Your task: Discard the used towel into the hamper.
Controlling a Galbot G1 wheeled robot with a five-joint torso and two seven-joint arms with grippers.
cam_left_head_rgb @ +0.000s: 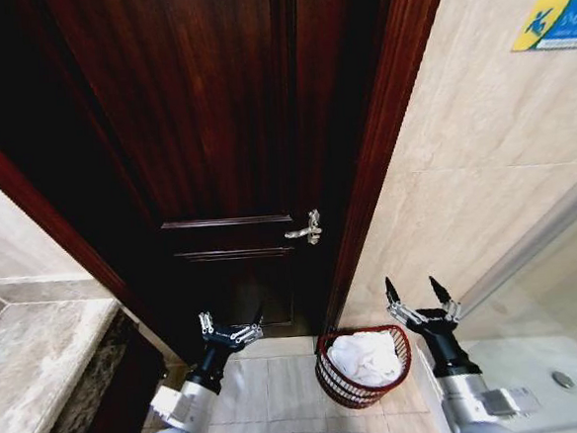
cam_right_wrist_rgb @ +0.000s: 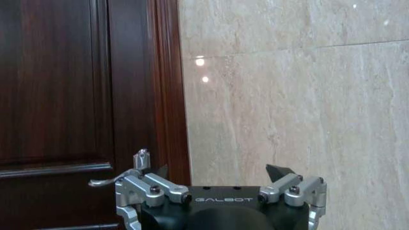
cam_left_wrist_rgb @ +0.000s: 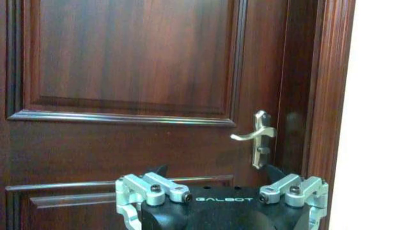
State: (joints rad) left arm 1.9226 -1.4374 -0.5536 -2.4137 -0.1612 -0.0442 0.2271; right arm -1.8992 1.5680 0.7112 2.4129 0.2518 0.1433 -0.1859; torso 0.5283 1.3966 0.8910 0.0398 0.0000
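The towel [cam_left_head_rgb: 366, 357] lies bunched inside the hamper [cam_left_head_rgb: 331, 376], a white crumpled heap sitting below the rim, so the discard looks already done. The hamper stands on the tiled floor [cam_left_head_rgb: 281, 385] at the foot of the dark door frame [cam_left_head_rgb: 382, 141], just beside the marble wall [cam_left_head_rgb: 483, 163]. The cloth looks soft, light and limp: it would sag and trail from any grip, and a pinch on a raised fold near the top of the heap would serve better than a grab at an edge. The open-weave basket appears light too, and could tip or slide if nudged at the rim. The right gripper [cam_left_head_rgb: 416, 289] hovers just beside the hamper, above its rim on the wall side, fingers spread wide and holding nothing. The left gripper [cam_left_head_rgb: 231, 325] hangs on the other side, low before the door [cam_left_head_rgb: 213, 133], also spread and empty. Above and between them sits the silver door handle [cam_left_head_rgb: 306, 231].
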